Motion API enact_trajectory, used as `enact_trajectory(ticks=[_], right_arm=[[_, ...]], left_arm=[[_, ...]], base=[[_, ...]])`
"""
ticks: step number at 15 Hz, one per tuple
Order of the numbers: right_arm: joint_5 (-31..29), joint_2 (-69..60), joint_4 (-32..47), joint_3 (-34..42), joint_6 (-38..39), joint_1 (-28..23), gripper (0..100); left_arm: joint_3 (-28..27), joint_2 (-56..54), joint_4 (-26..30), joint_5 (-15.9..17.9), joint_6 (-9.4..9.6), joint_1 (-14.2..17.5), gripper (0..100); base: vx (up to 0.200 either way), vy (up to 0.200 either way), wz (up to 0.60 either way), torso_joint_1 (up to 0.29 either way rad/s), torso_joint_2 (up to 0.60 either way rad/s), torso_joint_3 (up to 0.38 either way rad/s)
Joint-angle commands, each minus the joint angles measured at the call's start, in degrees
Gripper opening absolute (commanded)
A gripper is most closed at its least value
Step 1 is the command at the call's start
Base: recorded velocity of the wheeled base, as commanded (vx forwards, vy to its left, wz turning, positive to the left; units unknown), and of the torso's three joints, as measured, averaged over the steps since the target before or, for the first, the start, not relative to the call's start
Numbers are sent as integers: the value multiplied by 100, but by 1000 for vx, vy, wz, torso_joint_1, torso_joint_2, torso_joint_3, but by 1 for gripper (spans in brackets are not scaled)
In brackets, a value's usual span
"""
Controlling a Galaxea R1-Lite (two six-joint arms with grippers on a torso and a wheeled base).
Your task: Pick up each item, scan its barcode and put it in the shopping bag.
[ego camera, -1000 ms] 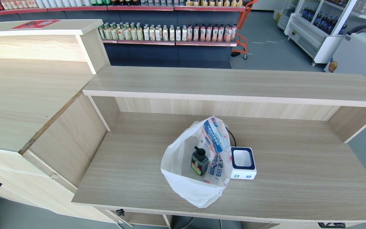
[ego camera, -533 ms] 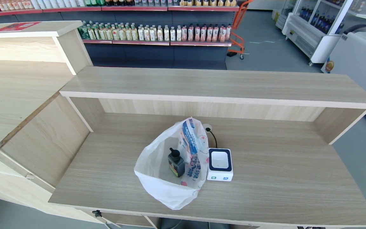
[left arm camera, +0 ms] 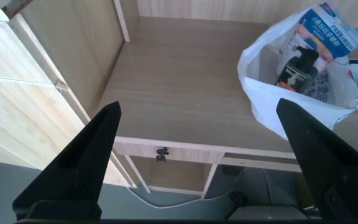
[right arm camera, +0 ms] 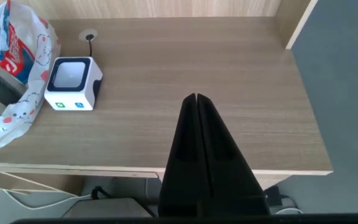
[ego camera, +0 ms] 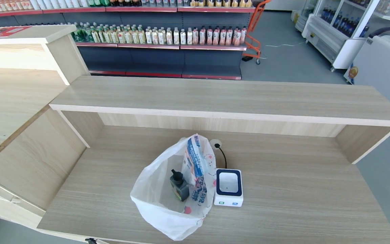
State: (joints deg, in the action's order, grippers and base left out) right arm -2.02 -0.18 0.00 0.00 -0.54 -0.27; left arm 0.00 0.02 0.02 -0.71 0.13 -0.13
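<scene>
While my left pincer (left arm camera: 197,107) hangs spread wide and my right pincer (right arm camera: 195,99) is pressed closed on nothing, the shopping bag (ego camera: 154,203) sits ahead of the left one, just beside the scanner (ego camera: 229,188). I judge a careless sweep could snag its limp wall and spill the pump bottle (ego camera: 178,186).

An open white shopping bag (ego camera: 161,211) holds a dark pump bottle (ego camera: 179,188) and a blue packet (ego camera: 194,158).

You have a light wood-grain counter (ego camera: 300,189) carrying a white plastic shopping bag (ego camera: 157,213) near its middle, with a white cube-shaped scanner (ego camera: 229,188) just beside it at 3 o'clock
</scene>
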Motion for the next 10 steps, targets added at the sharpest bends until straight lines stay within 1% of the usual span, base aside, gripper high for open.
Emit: enact_trajectory(ticks=[1, 2, 10], right_arm=[[0, 18, 0, 0, 1, 9, 0], [0, 18, 0, 0, 27, 9, 0], [0, 18, 0, 0, 36, 9, 0]], left_arm=[[0, -2, -2, 0, -5, 5, 100], [0, -2, -2, 0, -5, 5, 100], [0, -2, -2, 0, -5, 5, 100]], base=[[200, 0, 0, 17, 12, 2], [200, 0, 0, 2, 2, -2], [0, 0, 0, 0, 0, 0]])
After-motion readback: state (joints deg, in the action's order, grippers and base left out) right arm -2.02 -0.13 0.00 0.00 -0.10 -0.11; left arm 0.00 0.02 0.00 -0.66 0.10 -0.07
